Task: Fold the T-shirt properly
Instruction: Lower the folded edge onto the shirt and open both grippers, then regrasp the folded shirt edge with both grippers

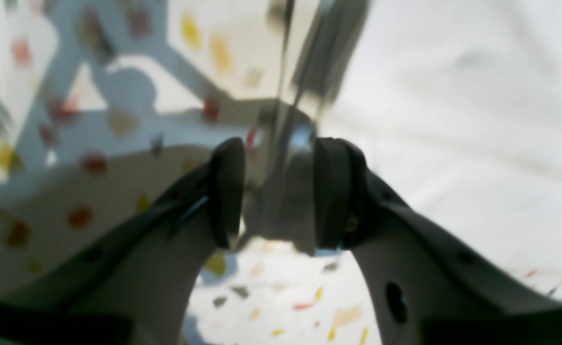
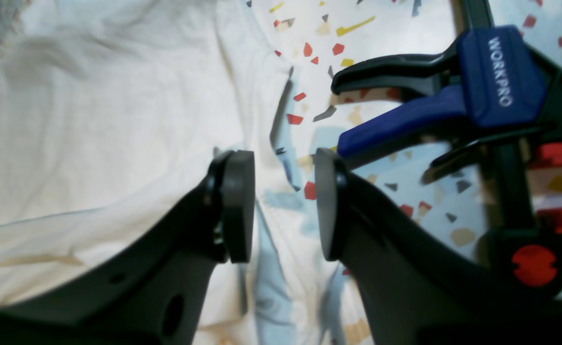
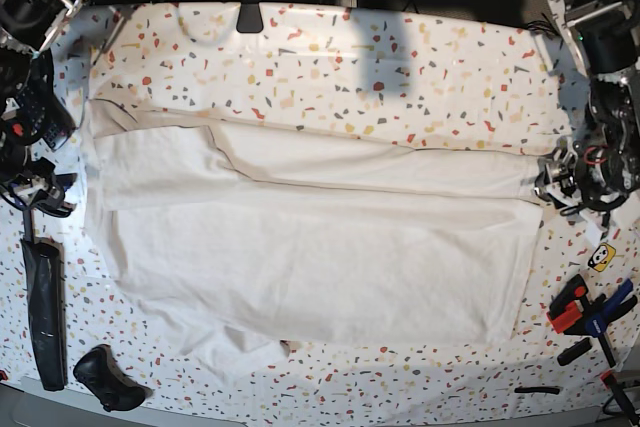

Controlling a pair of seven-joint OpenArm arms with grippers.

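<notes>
Both hands open: left hand (image 1: 276, 191) and right hand (image 2: 283, 206) beside the flat T-shirt (image 3: 300, 247).

T-shirt (image 3: 310, 247): matt creased cloth; tabletop (image 3: 400, 67): smooth, speckled; clamp (image 2: 453, 96): glossy plastic.

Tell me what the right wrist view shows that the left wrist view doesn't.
Only the right wrist view shows a blue and black WORKPRO clamp lying on the table beside the T-shirt's edge, plus the right gripper, open. Only the left wrist view shows the left gripper, open, with hard shadows on the table. Both show the white T-shirt and the speckled tabletop.
</notes>
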